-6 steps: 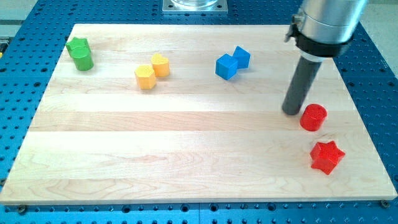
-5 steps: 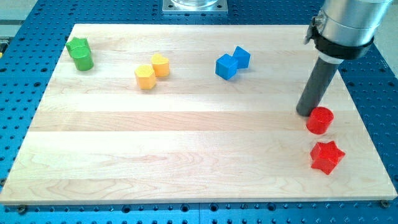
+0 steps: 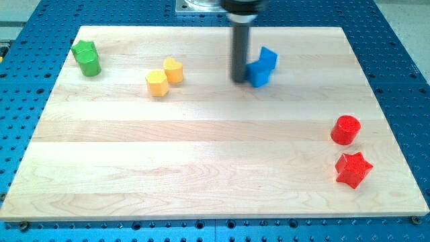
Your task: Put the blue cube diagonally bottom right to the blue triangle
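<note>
My tip [image 3: 239,80] is down on the table [image 3: 201,168], pressed against the left face of the blue cube [image 3: 257,72]; there is no claw on this rod, so nothing to open or close. The cube touches the blue triangle [image 3: 269,58], which sits up and to its right, so the pair's long axis slants toward the view's top right. Yellow blocks [image 3: 164,76] lie to the left.

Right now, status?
My tip against the blue cube's left side. Blue triangle touching it, upper right. Nothing in the way.
</note>
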Controlling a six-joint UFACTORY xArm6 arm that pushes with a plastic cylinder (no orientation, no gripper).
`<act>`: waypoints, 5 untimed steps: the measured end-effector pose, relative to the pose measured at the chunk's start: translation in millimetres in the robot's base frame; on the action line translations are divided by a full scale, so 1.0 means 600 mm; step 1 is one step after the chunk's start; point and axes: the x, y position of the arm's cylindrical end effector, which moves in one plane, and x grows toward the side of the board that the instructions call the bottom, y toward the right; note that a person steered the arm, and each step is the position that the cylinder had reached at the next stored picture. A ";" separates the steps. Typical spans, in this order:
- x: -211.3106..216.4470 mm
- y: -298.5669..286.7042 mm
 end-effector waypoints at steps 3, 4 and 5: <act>0.006 0.173; 0.004 0.227; -0.017 0.264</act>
